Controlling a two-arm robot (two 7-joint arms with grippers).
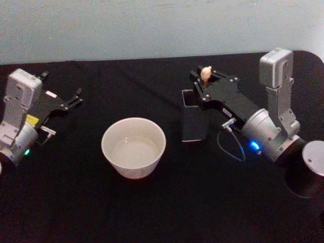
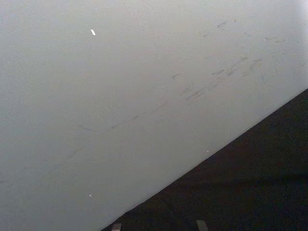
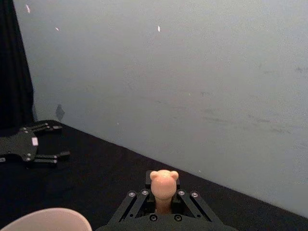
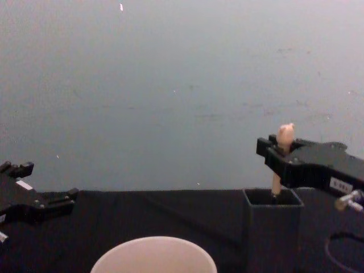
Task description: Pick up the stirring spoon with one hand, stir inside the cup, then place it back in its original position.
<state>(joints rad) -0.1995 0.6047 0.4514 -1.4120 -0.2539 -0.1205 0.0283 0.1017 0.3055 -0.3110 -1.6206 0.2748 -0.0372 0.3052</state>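
The stirring spoon (image 1: 205,73) stands upright in the tall dark holder (image 1: 195,126), its peach knobbed tip (image 4: 284,134) well above the square mouth (image 4: 273,196). My right gripper (image 1: 205,82) reaches over the holder and is shut on the peach handle just under the knob (image 3: 163,183). The spoon's bowl is hidden inside the holder. To the left of the holder, the pale round cup (image 1: 133,147) sits at the table's middle. At the far left, my left gripper (image 1: 75,99) hovers open and holds nothing.
A black cloth covers the table and a pale wall (image 4: 170,85) rises right behind it. A blue cable (image 1: 230,148) loops under the right wrist. A grey round part (image 1: 314,159) sits at the right edge.
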